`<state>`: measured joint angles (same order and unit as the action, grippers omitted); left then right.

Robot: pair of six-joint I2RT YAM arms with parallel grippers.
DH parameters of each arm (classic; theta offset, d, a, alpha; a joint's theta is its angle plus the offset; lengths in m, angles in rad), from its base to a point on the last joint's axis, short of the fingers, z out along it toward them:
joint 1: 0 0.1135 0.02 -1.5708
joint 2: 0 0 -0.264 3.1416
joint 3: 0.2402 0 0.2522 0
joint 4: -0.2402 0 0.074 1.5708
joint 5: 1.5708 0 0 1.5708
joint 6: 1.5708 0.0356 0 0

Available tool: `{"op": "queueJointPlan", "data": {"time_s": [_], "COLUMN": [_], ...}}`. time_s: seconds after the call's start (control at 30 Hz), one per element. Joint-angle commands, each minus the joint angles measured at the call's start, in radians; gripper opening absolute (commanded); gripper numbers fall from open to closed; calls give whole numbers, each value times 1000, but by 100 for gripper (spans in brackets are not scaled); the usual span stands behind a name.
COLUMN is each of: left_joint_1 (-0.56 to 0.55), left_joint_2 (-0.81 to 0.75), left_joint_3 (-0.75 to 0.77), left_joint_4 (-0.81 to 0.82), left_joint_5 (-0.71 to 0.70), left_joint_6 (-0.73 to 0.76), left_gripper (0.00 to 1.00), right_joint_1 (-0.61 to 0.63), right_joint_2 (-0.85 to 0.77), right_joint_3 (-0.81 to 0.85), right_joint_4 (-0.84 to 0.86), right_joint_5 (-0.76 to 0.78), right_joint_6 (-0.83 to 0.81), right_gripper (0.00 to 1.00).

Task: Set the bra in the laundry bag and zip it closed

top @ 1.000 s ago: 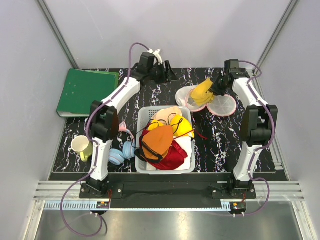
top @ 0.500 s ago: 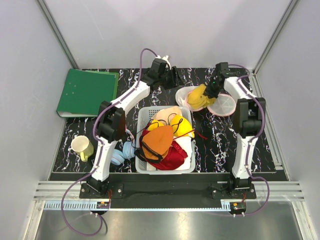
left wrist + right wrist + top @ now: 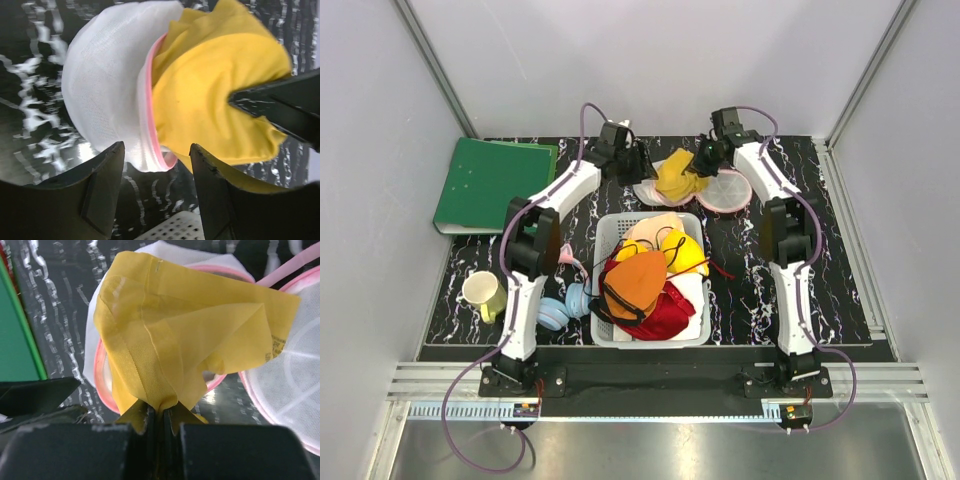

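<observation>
A: Where does it all sit on the table [image 3: 770, 290]?

B: At the far middle, beyond the basket [image 3: 604, 238]. The laundry bag [image 3: 107, 75] lies there unzipped, its domed half to the left and its flat half [image 3: 725, 188] to the right.

A: And the bra [image 3: 675, 178]?

B: It is bunched over the mouth of the domed half and spills out to the right. How much of it is inside, I cannot tell.

A: Who has it?

B: The right gripper [image 3: 160, 415], clamped tight on a fold of the yellow fabric. It reaches in from the right, so the mouth lies to its left. I judge the push must go leftward into the dome.

A: The left gripper [image 3: 156, 150]?

B: Its jaws stand apart and grip nothing. It is just left of the bag, so it is the nearer arm to the dome. The pink rim [image 3: 150, 115] runs across the gap ahead of its fingers. Whether it touches them, I cannot tell.

A: So what matters?

B: The rim. It stands between bra and dome, and the left arm looks best placed to steady it.
</observation>
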<state>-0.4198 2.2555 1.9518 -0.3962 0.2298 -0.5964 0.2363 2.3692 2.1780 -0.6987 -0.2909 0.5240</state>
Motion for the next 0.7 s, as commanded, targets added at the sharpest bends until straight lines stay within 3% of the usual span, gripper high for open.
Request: {"op": "queueJointPlan", "data": {"time_s": [0.0, 0.27, 0.67], "left_joint_1": [35, 76, 79], "left_joint_2": [-93, -33, 108], "left_joint_3": [-16, 38, 148], "left_joint_4": [-7, -15, -20], "left_joint_5": [-21, 3, 13], "left_joint_6": [52, 87, 66], "left_gripper": [58, 48, 48], "right_joint_1": [40, 23, -89], "right_joint_2": [56, 41, -107], "right_joint_3": [123, 223, 218], "right_joint_4": [-25, -120, -125], "right_joint_5": [-83, -33, -99], "right_joint_6": [37, 71, 126], "right_gripper": [0, 0, 0]}}
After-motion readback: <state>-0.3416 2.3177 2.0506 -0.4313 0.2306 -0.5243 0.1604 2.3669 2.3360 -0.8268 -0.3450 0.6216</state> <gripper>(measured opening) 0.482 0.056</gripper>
